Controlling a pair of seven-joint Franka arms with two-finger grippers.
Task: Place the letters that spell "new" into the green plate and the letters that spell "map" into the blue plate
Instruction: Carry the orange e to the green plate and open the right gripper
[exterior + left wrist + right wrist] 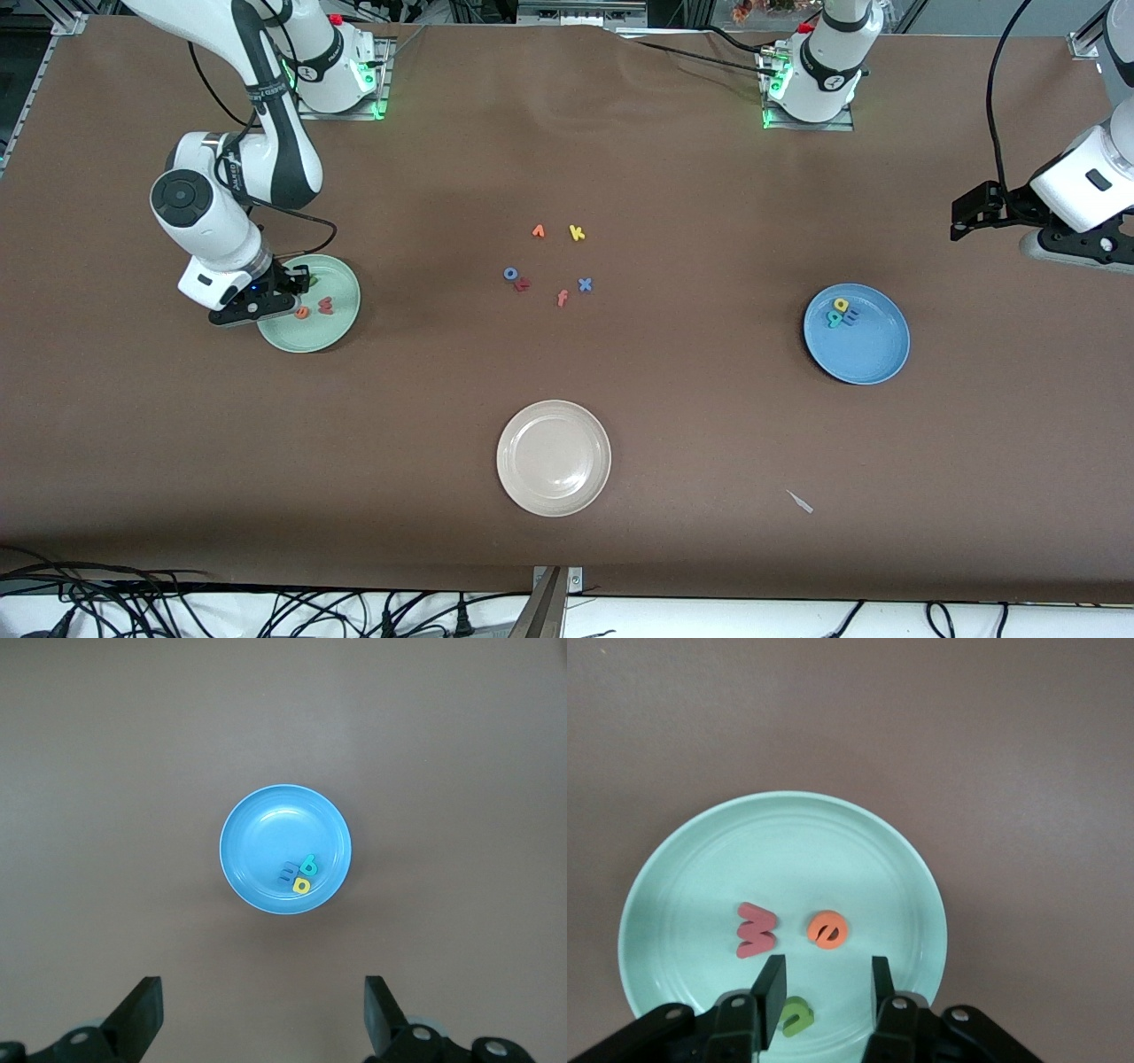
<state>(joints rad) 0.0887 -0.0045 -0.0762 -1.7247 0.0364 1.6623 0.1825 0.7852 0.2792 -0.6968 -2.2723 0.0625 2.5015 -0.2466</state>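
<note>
Right wrist view showing the right gripper [824, 988] hovering low over the green plate [691, 859], fingers parted, holding nothing; green n [796, 1016] lying between them, half hidden by one finger; pinkish-red w [756, 929] and orange e [827, 929] resting just beside. Left gripper [261, 1014] waiting high, wide open, over the counter [709, 461] near the blue plate [873, 350], carrying blue m [288, 872], yellow a [302, 885], teal p [308, 864]. "FRANKA" lettering on the right arm barely making out.

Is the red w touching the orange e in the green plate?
Apart. The right wrist view shows bare green plate between the w and the e.
</note>
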